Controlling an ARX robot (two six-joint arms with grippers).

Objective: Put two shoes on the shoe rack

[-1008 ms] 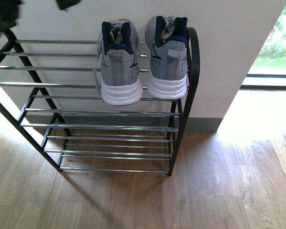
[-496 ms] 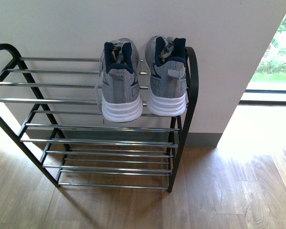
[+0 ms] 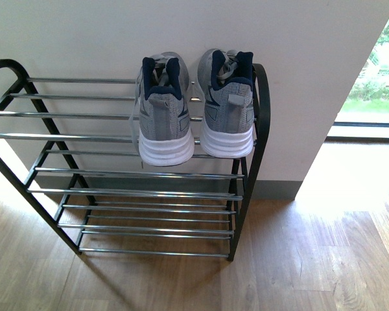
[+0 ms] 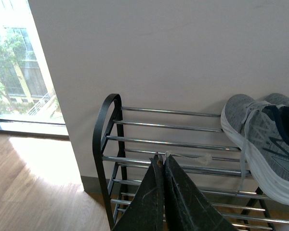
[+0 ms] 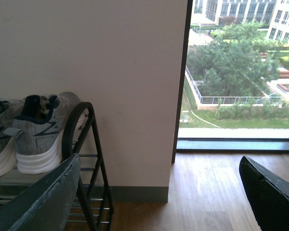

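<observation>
Front view: rack (image 3: 264,123) stands against the wall. Left shoe (image 3: 163,120) and right shoe (image 3: 228,110) sit side by side on the top tier at the rack's 3 o'clock end, heels toward the camera. Neither gripper shows here. Left wrist view: left gripper (image 4: 162,156) closed tight, fingers pressed together, holding nothing; left shoe (image 4: 260,139) on the top tier beyond. Right wrist view: right gripper (image 5: 159,163) spread wide, holding nothing; right shoe (image 5: 41,130) just beside the rack's arch.

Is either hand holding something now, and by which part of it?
Nothing. The left hand is shut and empty, the right hand open and empty; both shoes sit on the shoe rack.
</observation>
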